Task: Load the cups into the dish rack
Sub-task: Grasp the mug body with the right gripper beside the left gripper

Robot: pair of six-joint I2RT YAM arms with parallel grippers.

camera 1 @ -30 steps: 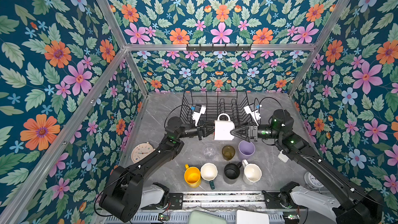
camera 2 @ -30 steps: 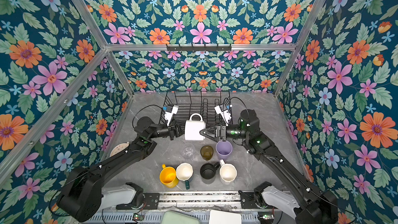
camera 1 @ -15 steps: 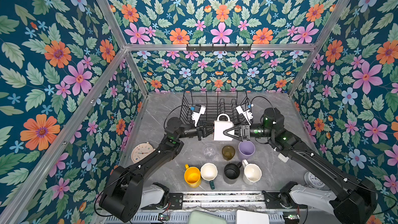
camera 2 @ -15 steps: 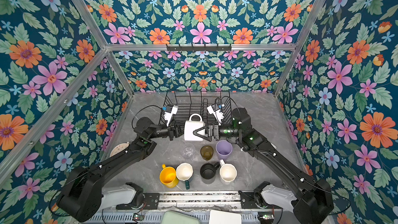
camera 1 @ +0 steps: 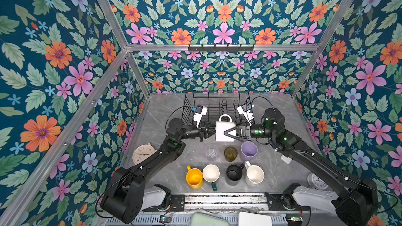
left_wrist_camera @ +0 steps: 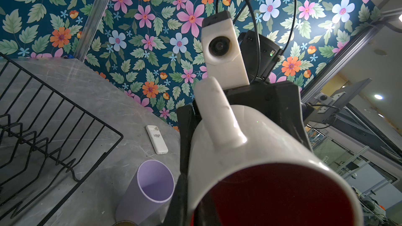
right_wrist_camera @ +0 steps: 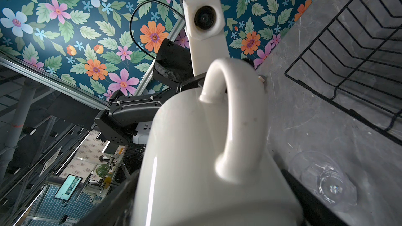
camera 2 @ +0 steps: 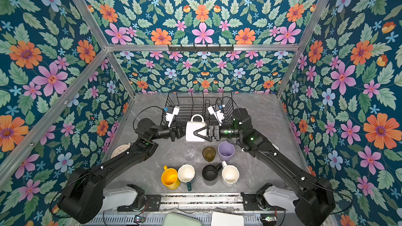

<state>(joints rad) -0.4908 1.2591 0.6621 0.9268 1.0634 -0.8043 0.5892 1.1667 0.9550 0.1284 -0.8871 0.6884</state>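
The right fingers (camera 1: 233, 131) have moved in from beside the mug (camera 1: 220, 127) and now flank its closed end, spread wide; whether they press it I cannot tell. The left fingers (camera 1: 207, 130) stay clamped on its rim. The mug hangs on its side just before the rack (camera 1: 217, 105), handle toward it, above the bench (camera 1: 274, 170).

Overall light: both top views are brightly and evenly lit from above.
Shadows: soft, short shadows are cast on the grey tabletop (camera 1: 163, 111).
Glare: a bright streak is reflected on the red-inside white mug (right_wrist_camera: 152, 170); a ceiling lamp (left_wrist_camera: 378, 96) is flared.
Focus: the mug's nearest parts are blurred in both wrist views.
Distortion: wide-angle stretching is seen toward the wrist-view edges.
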